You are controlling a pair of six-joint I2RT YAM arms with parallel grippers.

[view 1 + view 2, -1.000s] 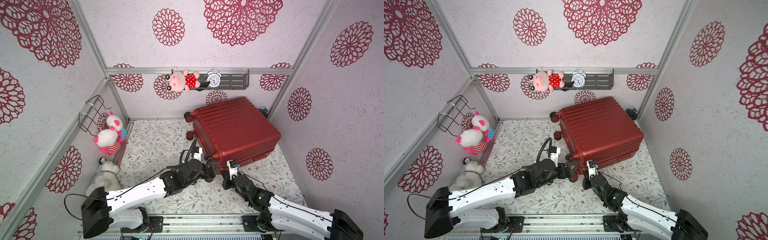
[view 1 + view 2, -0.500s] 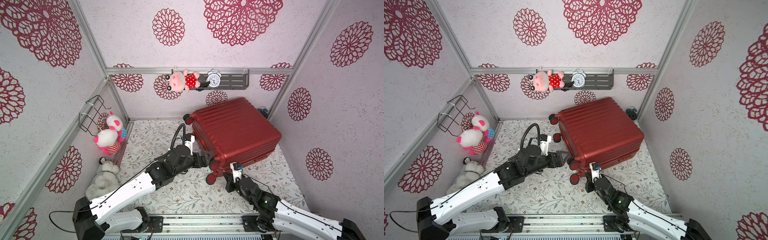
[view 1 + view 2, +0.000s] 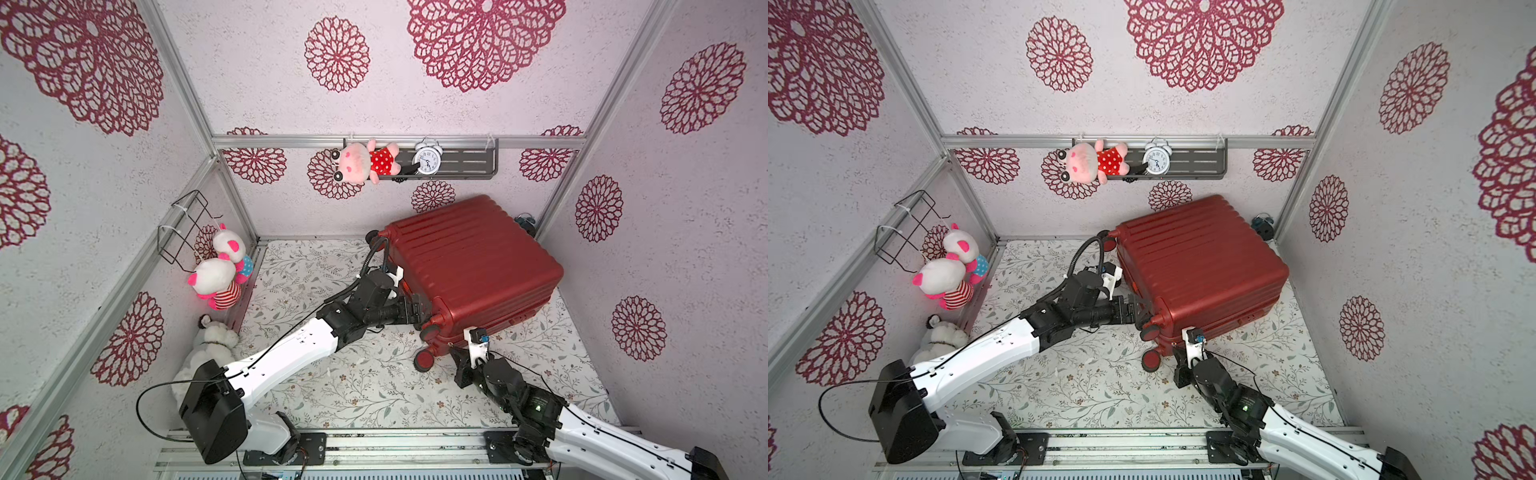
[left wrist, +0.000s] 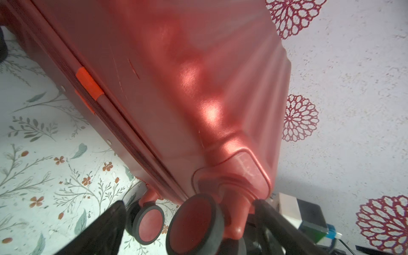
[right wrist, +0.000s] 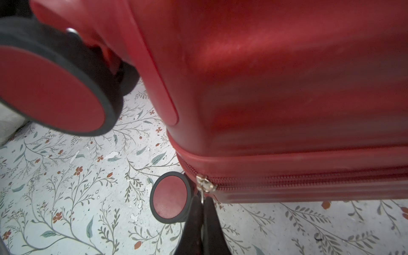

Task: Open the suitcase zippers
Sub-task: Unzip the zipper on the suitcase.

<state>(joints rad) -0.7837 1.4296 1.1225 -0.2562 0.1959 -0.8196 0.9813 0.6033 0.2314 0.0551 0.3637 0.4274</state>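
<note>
Zipper track (image 5: pixel 309 180), the thin dark red seam between the shell halves, reads clearly only in your wrist views: there the right gripper (image 5: pixel 202 204) is clamped on the silver zipper pull (image 5: pixel 205 184) at a corner, beside a red-and-black wheel (image 5: pixel 170 196). In both top views the glossy dark red ribbed hard-shell suitcase (image 3: pixel 469 266) lies broad side down on the floral-printed tabletop (image 3: pixel 332 386) toward the back right corner, and that grip is hidden. Your left gripper (image 4: pixel 189 208) stands wide apart around another wheel (image 4: pixel 194 223), perhaps not touching it.
</note>
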